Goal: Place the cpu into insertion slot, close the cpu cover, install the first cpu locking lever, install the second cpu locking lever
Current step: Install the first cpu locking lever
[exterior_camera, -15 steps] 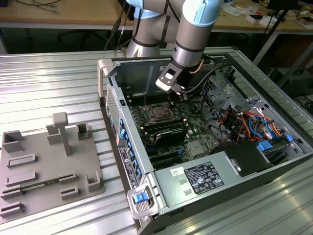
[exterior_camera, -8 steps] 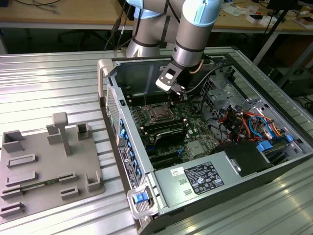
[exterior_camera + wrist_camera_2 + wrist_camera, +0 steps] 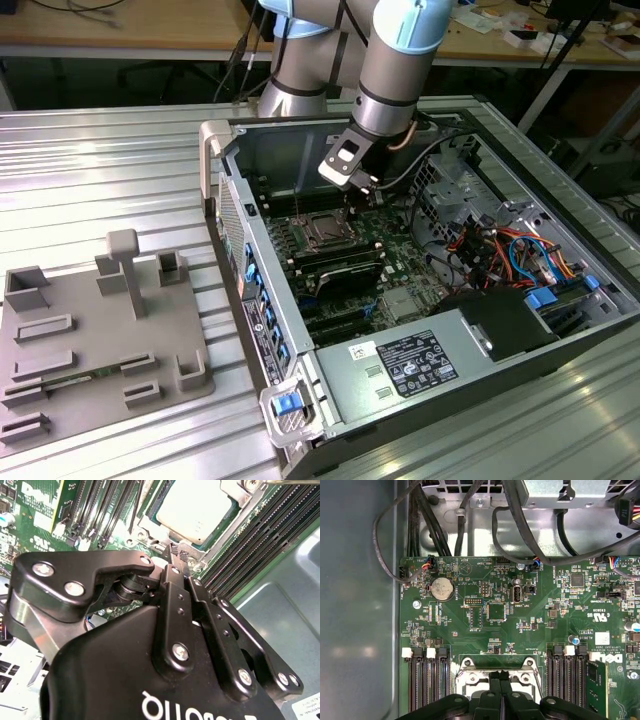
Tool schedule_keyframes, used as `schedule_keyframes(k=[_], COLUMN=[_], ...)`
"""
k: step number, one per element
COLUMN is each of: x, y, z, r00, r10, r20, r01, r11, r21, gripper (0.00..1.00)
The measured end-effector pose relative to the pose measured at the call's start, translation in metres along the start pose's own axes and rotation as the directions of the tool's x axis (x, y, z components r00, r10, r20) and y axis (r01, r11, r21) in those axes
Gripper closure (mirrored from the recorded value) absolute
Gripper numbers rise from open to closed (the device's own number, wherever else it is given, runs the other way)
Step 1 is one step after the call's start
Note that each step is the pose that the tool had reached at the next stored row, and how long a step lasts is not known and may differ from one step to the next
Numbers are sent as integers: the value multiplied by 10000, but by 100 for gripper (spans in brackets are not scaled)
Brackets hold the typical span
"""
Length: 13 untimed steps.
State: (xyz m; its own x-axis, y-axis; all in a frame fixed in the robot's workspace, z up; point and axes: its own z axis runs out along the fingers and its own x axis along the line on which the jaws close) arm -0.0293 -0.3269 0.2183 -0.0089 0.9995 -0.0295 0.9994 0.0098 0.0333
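The cpu lies flat in the insertion slot, its silver-grey top showing. The cpu cover lies down around it as a silvery frame; in the first wrist view the cover shows just past the fingers. My gripper is shut with nothing visible between the tips, which hover at the rim of the socket by the middle of one edge. In the exterior view the gripper hangs just above the socket's right edge. A thin dark lever stands up beside the socket.
Black memory slots flank the socket on both sides. Cables run along the case wall beyond the board. A power supply and drive bay with coloured wires fill the case on the exterior view's right. A grey fixture plate lies outside.
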Motion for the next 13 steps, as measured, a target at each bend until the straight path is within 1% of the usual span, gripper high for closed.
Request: schedule_keyframes(k=[2, 5, 9, 10, 11, 13], x=[0, 0, -2, -3, -3, -4], y=[0, -2, 0, 1, 2, 2], z=[0, -6, -63, -95, -113, -129], r00=[9994, 9964, 9964, 9964, 9964, 9964], r10=[-348, -850, -853, -852, -852, -853], r20=[-11, -23, -26, -27, -26, -27], r01=[348, 850, 853, 852, 852, 853], r11=[9994, 9964, 9964, 9964, 9964, 9964], r21=[-11, -24, -27, -26, -26, -26], gripper=[89, 89, 89, 89, 89, 89])
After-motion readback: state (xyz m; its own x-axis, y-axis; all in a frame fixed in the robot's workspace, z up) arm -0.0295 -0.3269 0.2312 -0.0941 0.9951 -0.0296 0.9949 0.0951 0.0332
